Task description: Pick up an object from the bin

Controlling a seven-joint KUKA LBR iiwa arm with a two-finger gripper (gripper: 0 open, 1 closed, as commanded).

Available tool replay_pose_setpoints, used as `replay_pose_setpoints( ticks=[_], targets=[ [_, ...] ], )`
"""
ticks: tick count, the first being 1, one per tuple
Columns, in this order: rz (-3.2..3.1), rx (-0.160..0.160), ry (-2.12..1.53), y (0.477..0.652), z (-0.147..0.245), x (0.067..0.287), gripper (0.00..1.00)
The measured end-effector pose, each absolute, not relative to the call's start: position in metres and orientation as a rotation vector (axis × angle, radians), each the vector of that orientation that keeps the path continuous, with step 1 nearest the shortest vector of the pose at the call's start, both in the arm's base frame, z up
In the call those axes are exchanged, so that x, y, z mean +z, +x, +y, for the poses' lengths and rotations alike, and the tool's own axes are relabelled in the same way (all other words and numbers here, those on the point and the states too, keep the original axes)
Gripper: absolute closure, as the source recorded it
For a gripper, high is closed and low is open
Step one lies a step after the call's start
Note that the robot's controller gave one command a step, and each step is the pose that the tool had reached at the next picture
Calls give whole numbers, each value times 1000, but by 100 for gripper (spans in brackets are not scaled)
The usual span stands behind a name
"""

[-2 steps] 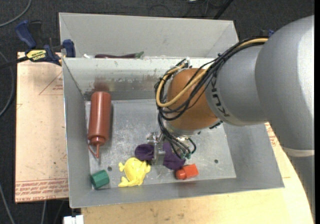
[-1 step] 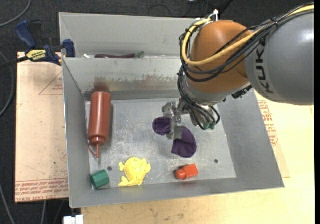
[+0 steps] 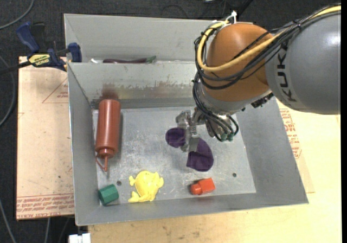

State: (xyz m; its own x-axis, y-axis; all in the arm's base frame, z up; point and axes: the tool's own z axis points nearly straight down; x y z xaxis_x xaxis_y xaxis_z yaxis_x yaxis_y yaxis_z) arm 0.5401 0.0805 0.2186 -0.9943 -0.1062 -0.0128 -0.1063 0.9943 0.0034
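1. Camera view: the arm [image 3: 317, 63] reaches in from the right. Its orange cover [image 3: 238, 55], wrapped in black and yellow cables [image 3: 209, 38], hangs over the back right part of the bin [image 3: 157, 112].
2. Below the cover the gripper [image 3: 190, 134] points down at the middle of the bin floor.
3. Under it lies the purple thing [image 3: 200, 156], dark and soft-looking, showing as two lobes. The smaller lobe is just to the view's left of the gripper tip, and the larger one is in front of it and to the right.
4. The metal tip covers the part between the two lobes. I cannot tell whether it touches the purple thing or hangs just above it.
5. I also cannot tell whether the gripper is released or clenched, because the tip reads as one narrow metal piece from this angle.
6. A red-brown bottle [image 3: 107, 128] lies along the left wall, well apart from the gripper, with its nozzle towards the front.
7. A green block [image 3: 108, 194] sits in the front left corner, near the nozzle but not touching it.
8. A yellow toy [image 3: 145, 185] lies just to the right of the block, near the front wall.
9. A small orange piece [image 3: 202, 186] lies near the front wall, just in front of the larger purple lobe and apart from it.
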Motion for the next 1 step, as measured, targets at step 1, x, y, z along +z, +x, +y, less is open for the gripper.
replay_pose_setpoints(
  ticks=[1],
  targets=[
    [3077,6,-518,576,106,247,100]
  ],
)
